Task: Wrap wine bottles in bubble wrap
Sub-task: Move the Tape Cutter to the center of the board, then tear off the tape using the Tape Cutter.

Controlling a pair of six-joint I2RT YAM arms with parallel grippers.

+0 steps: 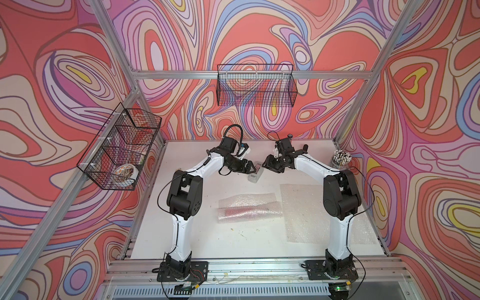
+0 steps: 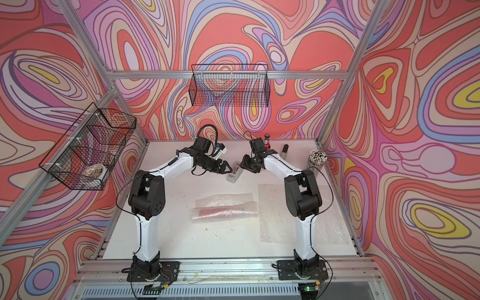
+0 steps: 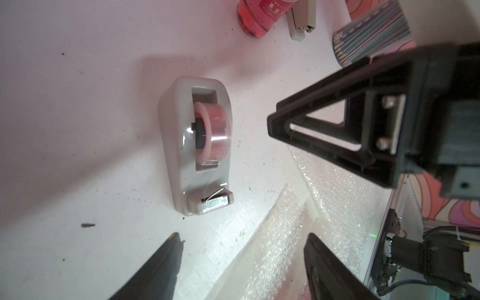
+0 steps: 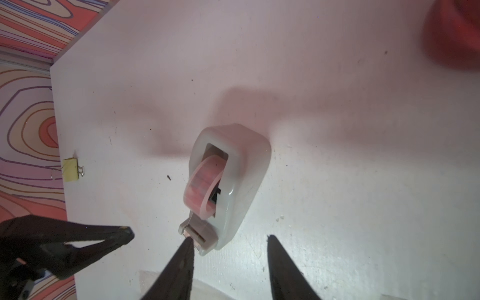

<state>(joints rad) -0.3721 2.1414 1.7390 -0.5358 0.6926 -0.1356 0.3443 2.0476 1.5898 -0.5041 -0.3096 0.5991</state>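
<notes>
While the left gripper hovers with its jaws wide and nothing between them, the right gripper holds its jaws at a middling gap over the cutter end of the grey tape dispenser. One fingertip overlaps the serrated blade, and I cannot tell whether it touches. The two grippers face each other across the dispenser, which stands on the table toward the back edge, about midway along it. Near the middle of the surface one wine bottle lies on its side, rolled in bubble wrap. Its long axis runs parallel to the front edge, with the neck toward the right edge. The second bottle stands upright by the back edge, neck up. A second sheet lies flat toward the front right corner, partly under the right arm.
</notes>
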